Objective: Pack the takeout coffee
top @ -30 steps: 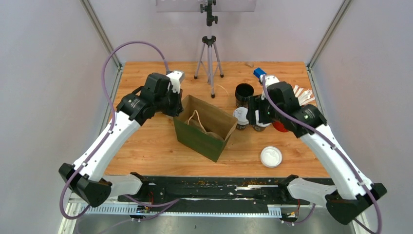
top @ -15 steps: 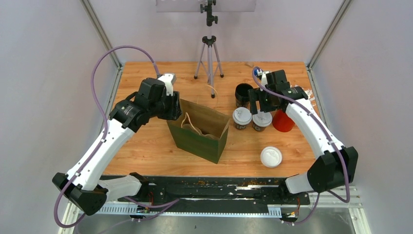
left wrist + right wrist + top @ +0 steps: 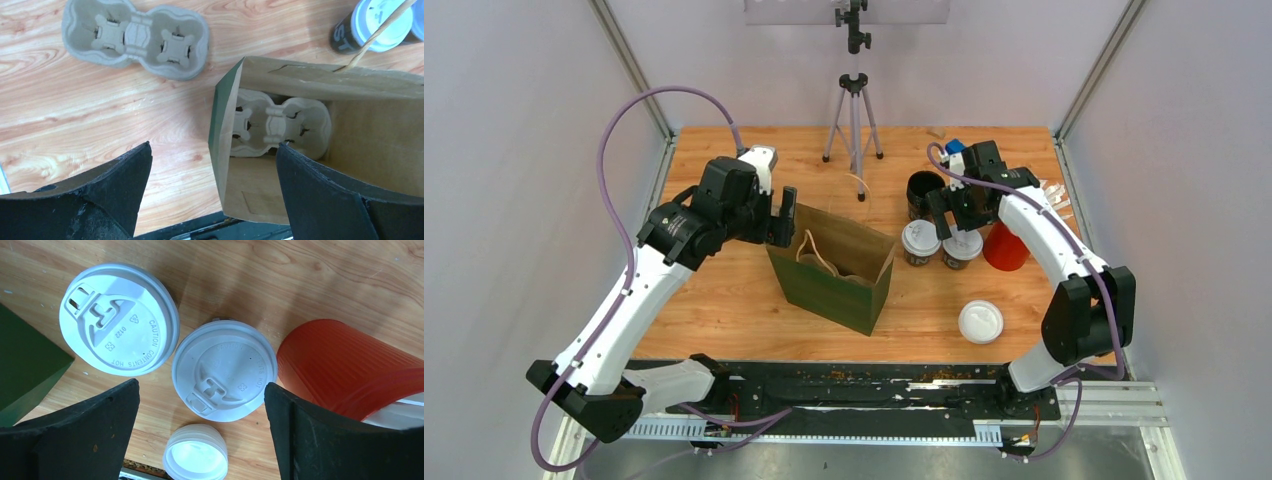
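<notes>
The first takeout cup (image 3: 920, 241) and the second takeout cup (image 3: 962, 248) are set side by side just right of the middle of the table (image 3: 724, 300), beside the green paper bag (image 3: 829, 285). Their thin paper walls are judged light and crushable, and the glossy moulded lids liable to pop off. The body below the rim is best taken. The left claw (image 3: 212, 155) and the right claw (image 3: 200, 390) are spread wide, with nothing gripped.

A lab test cell: plain panel walls (image 3: 514, 180), camera tripod (image 3: 854, 90), wooden table (image 3: 724, 310).
</notes>
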You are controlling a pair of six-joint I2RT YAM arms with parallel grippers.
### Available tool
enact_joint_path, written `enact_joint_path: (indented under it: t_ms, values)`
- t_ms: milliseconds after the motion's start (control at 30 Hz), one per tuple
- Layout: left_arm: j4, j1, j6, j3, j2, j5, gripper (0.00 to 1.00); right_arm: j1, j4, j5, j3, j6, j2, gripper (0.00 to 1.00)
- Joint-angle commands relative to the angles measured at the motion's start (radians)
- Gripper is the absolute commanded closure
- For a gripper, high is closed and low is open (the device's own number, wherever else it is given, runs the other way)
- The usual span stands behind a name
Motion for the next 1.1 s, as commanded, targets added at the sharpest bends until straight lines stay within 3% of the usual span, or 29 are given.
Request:
enact_joint_path:
  t_ms: [0, 67, 333, 767, 1067]
  values:
    - [-0.054, 0.003, 0.046, 0.038, -0.006, -0.022, 0.00, -0.008, -0.016, 0.035, 0.043, -0.027, 0.015, 0.04]
    - [-0.060, 0.003, 0.058, 0.037, -0.015, -0.027, 0.00, -0.006, -0.025, 0.042, 0.047, -0.014, 0.025, 0.00]
    - [-0.026, 0.004, 0.095, -0.032, -0.068, -0.007, 0.00, -0.008, -0.046, 0.053, 0.021, -0.008, 0.027, 0.00]
    - [-0.018, 0.003, 0.118, -0.018, -0.061, 0.021, 0.00, -0.048, -0.060, 0.005, 0.018, -0.015, 0.070, 0.00]
    - [-0.010, 0.003, 0.117, -0.023, -0.054, 0.026, 0.00, -0.055, -0.039, -0.031, 0.017, -0.016, 0.087, 0.07]
